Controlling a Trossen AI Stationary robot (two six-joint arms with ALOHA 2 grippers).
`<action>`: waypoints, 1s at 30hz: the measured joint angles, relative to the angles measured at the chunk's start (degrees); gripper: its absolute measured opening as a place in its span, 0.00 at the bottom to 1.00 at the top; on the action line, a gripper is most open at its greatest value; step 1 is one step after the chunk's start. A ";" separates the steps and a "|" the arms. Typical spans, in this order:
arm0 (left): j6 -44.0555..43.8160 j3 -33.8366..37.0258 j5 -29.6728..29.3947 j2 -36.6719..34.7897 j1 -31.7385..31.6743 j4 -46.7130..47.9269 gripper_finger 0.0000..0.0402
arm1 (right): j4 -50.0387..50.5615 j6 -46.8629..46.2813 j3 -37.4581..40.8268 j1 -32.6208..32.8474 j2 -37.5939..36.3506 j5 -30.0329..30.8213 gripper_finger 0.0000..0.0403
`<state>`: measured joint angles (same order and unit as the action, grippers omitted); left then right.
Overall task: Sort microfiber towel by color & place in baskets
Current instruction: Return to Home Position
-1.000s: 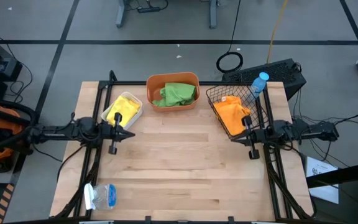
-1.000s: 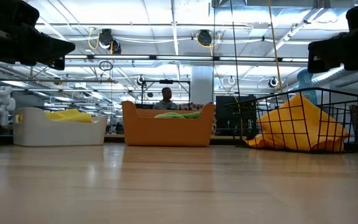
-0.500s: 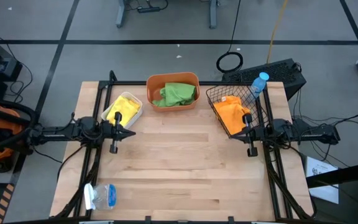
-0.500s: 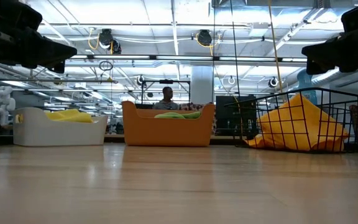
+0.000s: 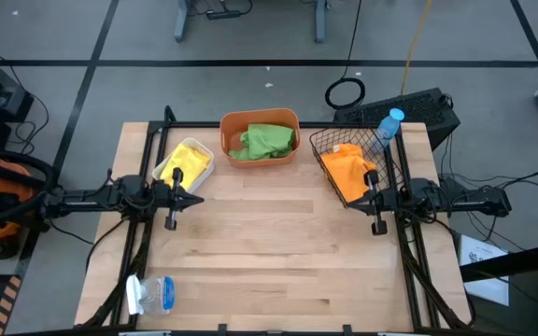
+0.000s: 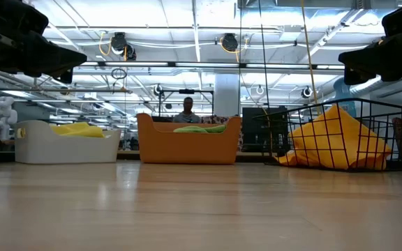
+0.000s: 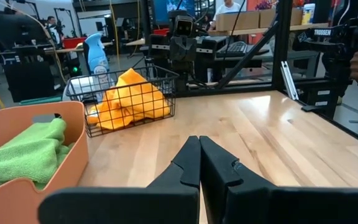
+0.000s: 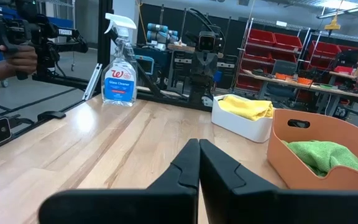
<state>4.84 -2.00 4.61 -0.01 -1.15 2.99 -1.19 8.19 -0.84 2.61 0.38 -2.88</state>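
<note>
While both arms hang level above the wooden surface (image 5: 269, 252), each reaching in from its own side, the left gripper (image 7: 199, 143) and the right gripper (image 8: 199, 144) point toward one another across the middle, well apart. Each pair of fingers is pressed flat together, the tips meeting in a thin line.

The three containers stand in a row along one edge of the surface. On the left arm's side is the white tub (image 5: 205, 168), with yellow towels (image 5: 185, 161) heaped inside it. In the middle stands the orange tub (image 5: 224, 129), holding green towels (image 5: 267, 140) that rise just to its rim. On the right arm's side sits the black wire basket (image 5: 327, 140), tilted a little, and orange towels (image 5: 348, 175) bulge against its mesh – the right gripper hovers just beside this basket's near end.

A bottle with a blue cap (image 5: 389, 124) stands at the basket's outer corner. A clear spray bottle (image 8: 118, 68) stands upright near the opposite edge, on the left arm's side. Beyond the orange tub, a person (image 6: 188, 109) sits in the room behind.
</note>
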 joint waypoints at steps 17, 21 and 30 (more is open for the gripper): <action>-0.02 0.04 -0.30 0.02 0.00 0.00 0.00 | 0.00 -0.44 0.00 0.02 0.00 -0.08 0.00; 0.00 0.07 -0.30 0.01 0.00 -0.03 0.00 | 0.00 0.00 0.00 0.02 0.00 -0.11 0.00; 0.00 0.09 -0.38 0.02 0.00 -0.03 0.06 | 0.00 1.34 0.00 0.02 0.00 -0.11 0.00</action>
<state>4.84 -1.91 4.23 0.01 -1.15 2.96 -1.19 9.53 -0.84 2.63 0.38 -2.98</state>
